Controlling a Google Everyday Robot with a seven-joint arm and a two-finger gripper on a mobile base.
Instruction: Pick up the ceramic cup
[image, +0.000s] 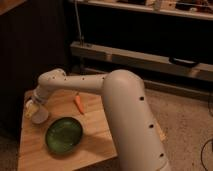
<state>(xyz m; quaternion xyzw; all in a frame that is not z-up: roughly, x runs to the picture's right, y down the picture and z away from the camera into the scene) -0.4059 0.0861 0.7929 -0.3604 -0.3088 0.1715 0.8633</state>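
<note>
The ceramic cup (40, 115) is a small white cup at the left edge of the wooden table (95, 135). My white arm reaches across the table from the lower right. My gripper (32, 107) is at the arm's end, right at the cup's upper left side and partly covering it. Whether it touches or holds the cup is not visible.
A round dark green bowl (64, 134) sits just right of and in front of the cup. A small orange object (78, 104) lies behind the bowl near the arm. Dark shelving (150, 55) stands behind the table. Speckled floor (185, 120) is on the right.
</note>
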